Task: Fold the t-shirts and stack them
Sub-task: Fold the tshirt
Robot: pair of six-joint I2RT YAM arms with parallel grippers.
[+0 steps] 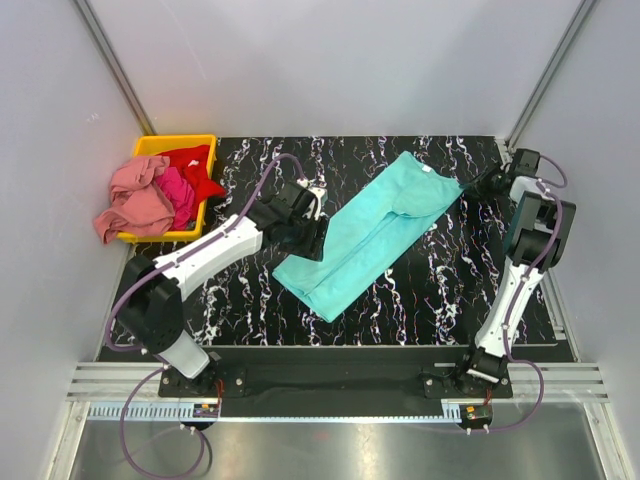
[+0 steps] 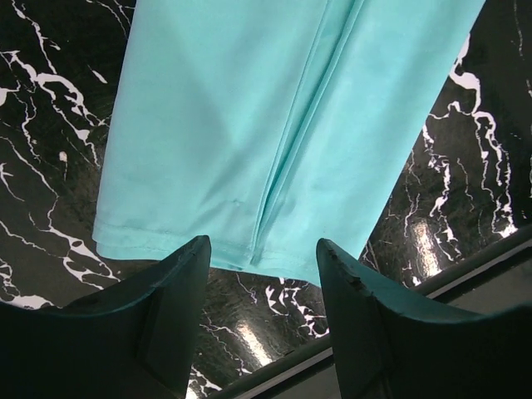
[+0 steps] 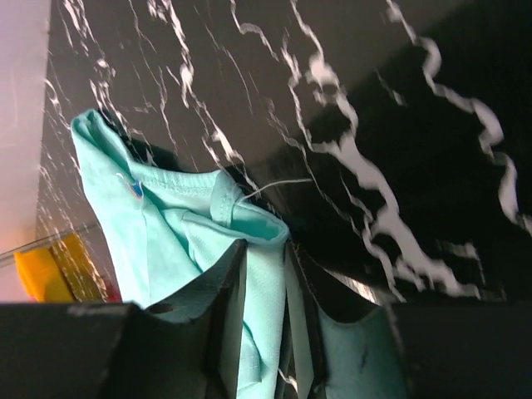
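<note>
- Left gripper [image 2: 262,249]: part open, holding nothing, poised just off the hem end of the turquoise soft cloth short-sleeved t-shirt [image 2: 249,125].
- Right gripper [image 3: 266,249]: pinched nearly closed on a fold of that cloth beside the collar, at the far-right end.
- That t-shirt: flat on the black white-veined marble-look table [image 1: 430,290], folded lengthwise into a long band, slanting from far right to near left between the two arms.
- Likely handling: light and limp, no stiffness at all; bound to sag when lifted and slide on the glossy top, with layers prone to slipping apart unless pinched together.
- Best hold: through all layers at the hem edge, opposite the collar grip.
- Further out: salmon pink t-shirt [image 1: 135,205], magenta t-shirt [image 1: 178,190] and red t-shirt [image 1: 195,160], heaped unfolded in and over the yellow plastic bin [image 1: 150,146], far left, well apart.
</note>
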